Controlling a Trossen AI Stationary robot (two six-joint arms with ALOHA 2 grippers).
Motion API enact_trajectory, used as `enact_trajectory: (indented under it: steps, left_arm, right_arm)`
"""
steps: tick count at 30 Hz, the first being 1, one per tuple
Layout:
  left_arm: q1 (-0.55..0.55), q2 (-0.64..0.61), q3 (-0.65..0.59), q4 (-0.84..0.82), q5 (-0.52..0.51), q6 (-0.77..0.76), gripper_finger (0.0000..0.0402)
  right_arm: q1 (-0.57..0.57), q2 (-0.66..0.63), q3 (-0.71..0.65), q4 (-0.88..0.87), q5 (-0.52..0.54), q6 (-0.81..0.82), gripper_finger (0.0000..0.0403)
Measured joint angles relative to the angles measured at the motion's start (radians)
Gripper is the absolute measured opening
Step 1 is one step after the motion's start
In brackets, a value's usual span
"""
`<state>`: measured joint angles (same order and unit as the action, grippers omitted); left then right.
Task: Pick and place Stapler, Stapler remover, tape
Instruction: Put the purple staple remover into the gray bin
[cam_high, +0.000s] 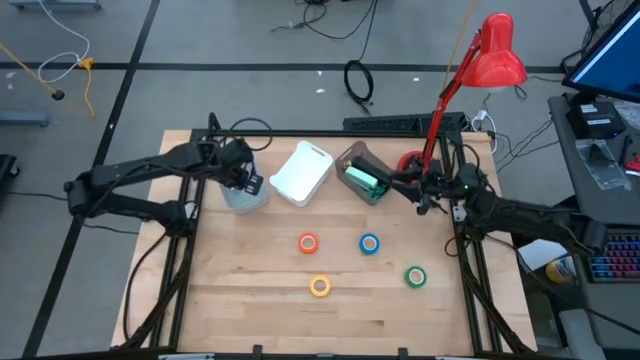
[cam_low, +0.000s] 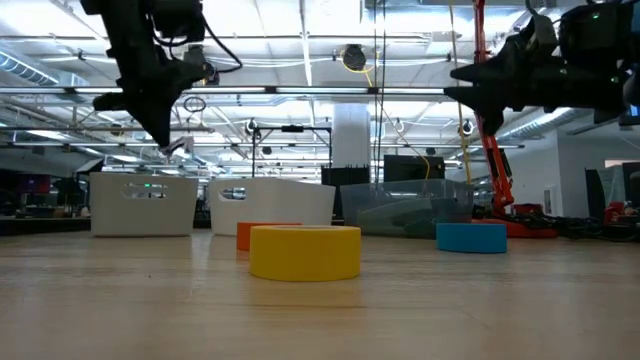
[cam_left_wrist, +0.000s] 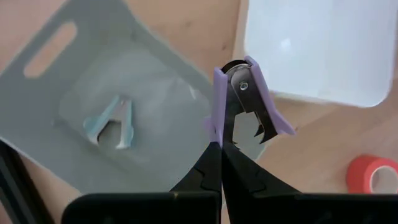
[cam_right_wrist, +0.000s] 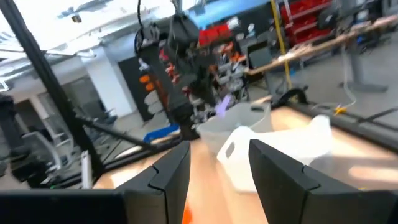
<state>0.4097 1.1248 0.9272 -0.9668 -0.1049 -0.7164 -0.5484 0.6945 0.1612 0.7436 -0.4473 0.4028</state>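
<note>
No readable text or labels

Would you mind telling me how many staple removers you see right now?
2: a purple staple remover held in the left claw above the bins, and a pale blue staple remover lying inside the grey plastic bin. Others may be hidden.

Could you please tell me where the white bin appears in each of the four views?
High view: the white bin sits at the table's back, near the middle.
Low view: it is the middle container at the table's far side.
Left wrist view: it lies next to the grey bin.
Right wrist view: it is in front of the grey bin.
Shared landmark: the grey bin beside it, on the left arm's side.
</note>
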Motion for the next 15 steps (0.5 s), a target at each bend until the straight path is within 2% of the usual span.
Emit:
enact_trajectory:
  steps: [5, 11, 15]
  left_arm:
    - [0.040, 0.023, 0.000, -0.043, 0.047, 0.008, 0.0000]
    - [0.091, 0.047, 0.000, -0.063, 0.112, 0.033, 0.0000]
    - [0.124, 0.068, 0.000, -0.086, 0.131, 0.041, 0.0000]
  right_arm:
    - [-0.052, -0.077, 0.000, -0.030, -0.005, 0.000, 0.0155]
    - [-0.113, -0.161, 0.000, -0.085, -0.128, 0.013, 0.0155]
    - [-0.146, -0.212, 0.000, -0.126, -0.166, 0.030, 0.0155]
